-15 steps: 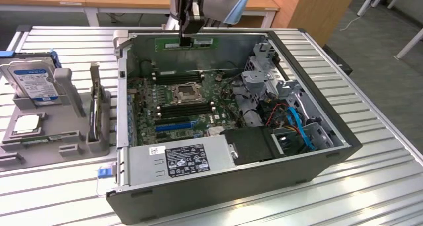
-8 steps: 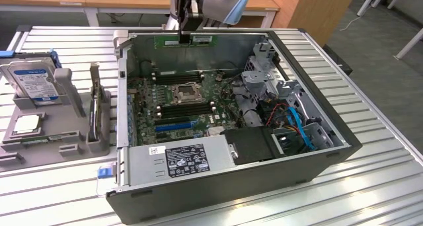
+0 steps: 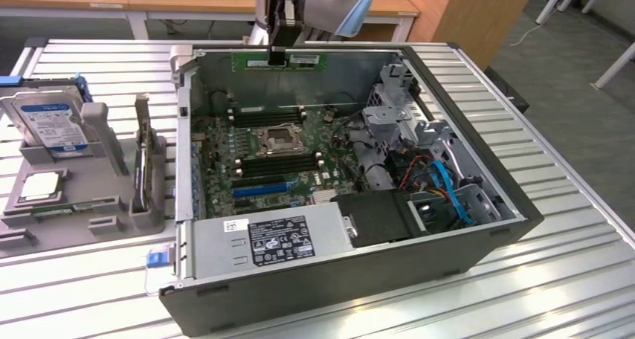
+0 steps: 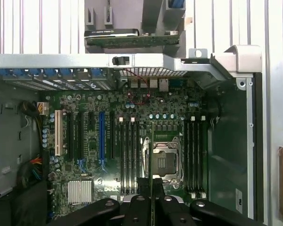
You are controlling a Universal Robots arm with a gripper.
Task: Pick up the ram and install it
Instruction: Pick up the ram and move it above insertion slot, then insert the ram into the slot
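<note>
— Ram [image 3: 309,59]: where is it held?
— It is clamped at mid-length between the gripper's [image 3: 276,55] jaws, above the open computer case. Its long axis is aligned with the memory slots [image 3: 264,117], found lower down inside.

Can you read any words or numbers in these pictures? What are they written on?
"DELL", faint, probably: on the motherboard beside the silver heatsink.
Hard drive label, blue and white: print too small.
Power supply black label and white sticker: too small.
Sticker on the ram: blurred.
</note>
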